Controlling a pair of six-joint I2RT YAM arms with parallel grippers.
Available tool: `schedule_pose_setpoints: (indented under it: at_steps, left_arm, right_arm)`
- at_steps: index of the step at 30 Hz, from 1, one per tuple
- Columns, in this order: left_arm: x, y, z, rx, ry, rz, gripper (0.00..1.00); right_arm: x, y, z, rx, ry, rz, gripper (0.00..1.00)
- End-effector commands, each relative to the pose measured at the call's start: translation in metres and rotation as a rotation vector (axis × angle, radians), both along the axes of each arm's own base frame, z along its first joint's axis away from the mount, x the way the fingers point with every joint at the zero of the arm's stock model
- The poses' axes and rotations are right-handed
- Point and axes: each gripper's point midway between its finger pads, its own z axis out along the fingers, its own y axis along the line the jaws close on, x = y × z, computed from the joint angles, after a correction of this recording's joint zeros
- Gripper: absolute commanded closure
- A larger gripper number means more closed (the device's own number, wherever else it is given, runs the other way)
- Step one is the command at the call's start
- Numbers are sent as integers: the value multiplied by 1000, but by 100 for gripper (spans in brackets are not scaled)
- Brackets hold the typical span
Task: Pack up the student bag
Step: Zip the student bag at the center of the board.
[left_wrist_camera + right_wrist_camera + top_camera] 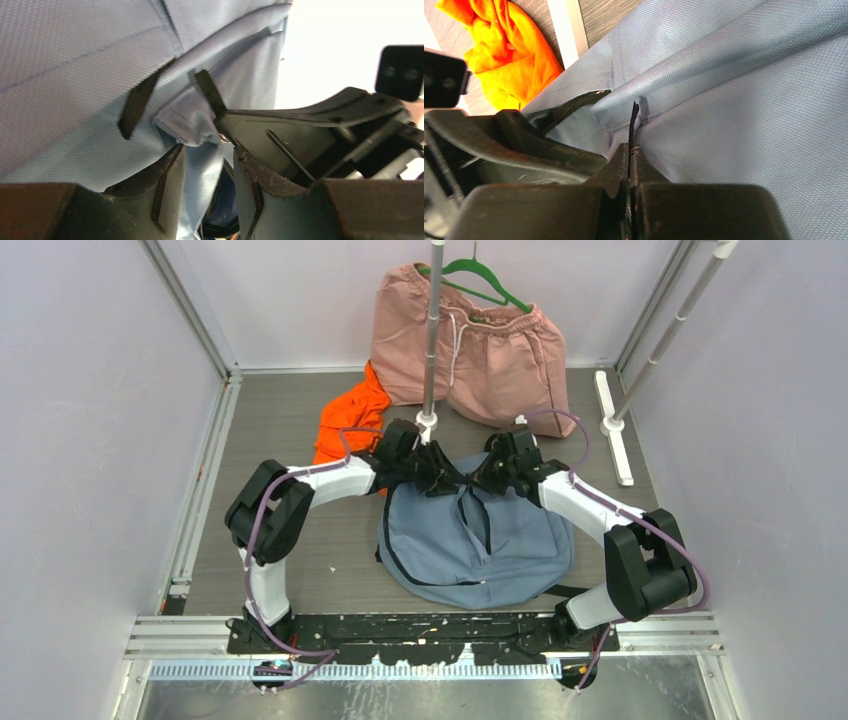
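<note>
The student bag [470, 540], a grey-blue backpack with black zippers, lies flat in the middle of the table. Both grippers meet at its far top edge. My left gripper [437, 473] is open, and a loose fold of the bag's fabric [200, 170] hangs between its fingers [209, 150] without being pinched. My right gripper [487, 477] is shut [630, 147] on a thin black tab [634, 117] that sticks up from the bag's seam. The bag fills both wrist views [749, 90].
An orange garment [350, 420] lies just left of the bag's top and also shows in the right wrist view [509, 55]. Pink shorts [490, 350] hang on a green hanger behind. A metal pole [432, 340] stands right behind the grippers. A second pole [665, 335] and a white bar [613, 425] are at the back right.
</note>
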Motion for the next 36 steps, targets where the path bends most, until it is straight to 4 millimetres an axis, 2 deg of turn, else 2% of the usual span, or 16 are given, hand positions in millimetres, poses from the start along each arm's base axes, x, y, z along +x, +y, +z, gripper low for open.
schedule_pose_setpoints:
  at_steps: [1, 8, 12, 15, 16, 17, 18, 19, 21, 23, 26, 29, 31, 36]
  left_arm:
    - [6, -10, 4, -29, 1, 15, 59]
    - [21, -13, 0, -75, 18, 81, 63]
    - [29, -15, -1, -151, 19, 117, 76]
    - [30, -19, -9, -163, 49, 110, 89]
    - [30, -20, -10, -165, 54, 109, 97]
    - [30, -20, -13, -165, 61, 109, 100]
    - [29, -20, -13, -167, 64, 111, 100]
    - [29, -19, -15, -167, 66, 114, 100]
    - [28, -17, -16, -167, 67, 119, 100]
    - [26, -15, -17, -167, 68, 120, 100]
    - [23, -14, -16, -169, 70, 120, 100]
    - [22, -12, -14, -174, 67, 119, 100]
    - [22, -14, -12, -181, 63, 113, 100]
    - [20, -14, -13, -184, 72, 112, 100]
  right_arm:
    - [4, 6, 22, 40, -73, 28, 99]
    - [3, 8, 23, 45, -73, 34, 99]
    - [1, 9, 26, 50, -70, 44, 99]
    - [-1, 8, 28, 48, -76, 51, 99]
    - [-1, 8, 28, 44, -77, 54, 99]
    - [-2, 8, 29, 41, -79, 57, 99]
    - [-2, 7, 28, 37, -78, 57, 99]
    - [-1, 6, 28, 32, -77, 53, 94]
    - [0, 6, 27, 30, -70, 46, 71]
    - [3, 6, 26, 39, -67, 33, 64]
    - [10, 5, 27, 53, -72, -1, 64]
    - [16, 2, 25, 41, -68, -25, 70]
    - [19, 1, 19, 27, -48, -32, 74]
    - [21, -5, 6, -28, -7, -47, 75]
